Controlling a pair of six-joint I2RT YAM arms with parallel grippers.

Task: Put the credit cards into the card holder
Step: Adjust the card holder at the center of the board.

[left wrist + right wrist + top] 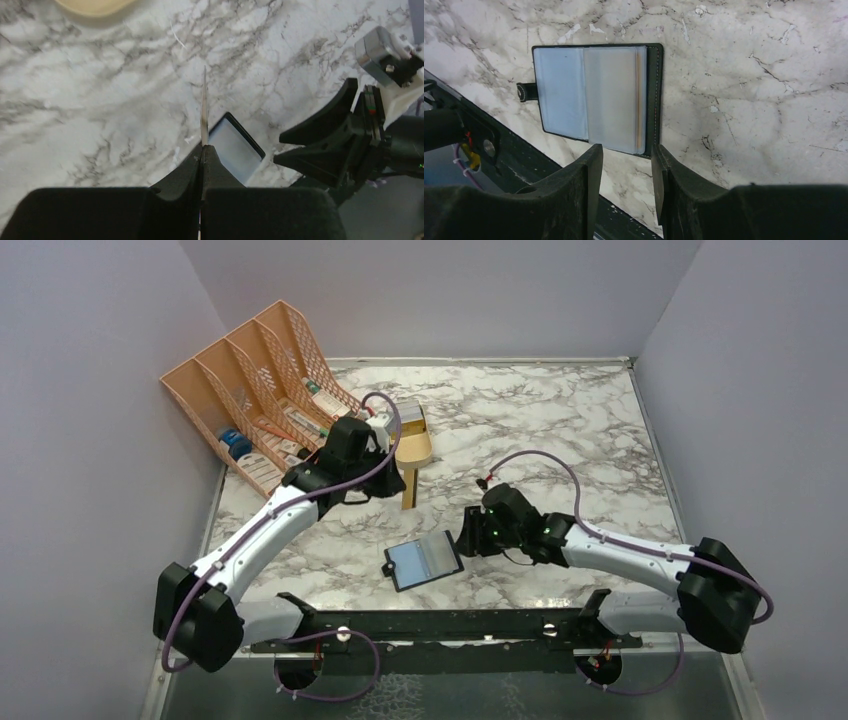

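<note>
Starting from the marble table (560, 440), the card holder (596, 95) lies open and flat near its front edge, clear sleeves facing up. The right gripper (626, 162) hovers just beside one edge of it, jaws apart and empty (well placed, I judge, to pin the cover). The left gripper (202, 150), pinched tight on a credit card (204, 110) seen edge-on, hangs over bare marble near the holder. The card should probably be tilted shallow, lined up with a sleeve mouth and slid in gently, or the holder may skate.
</note>
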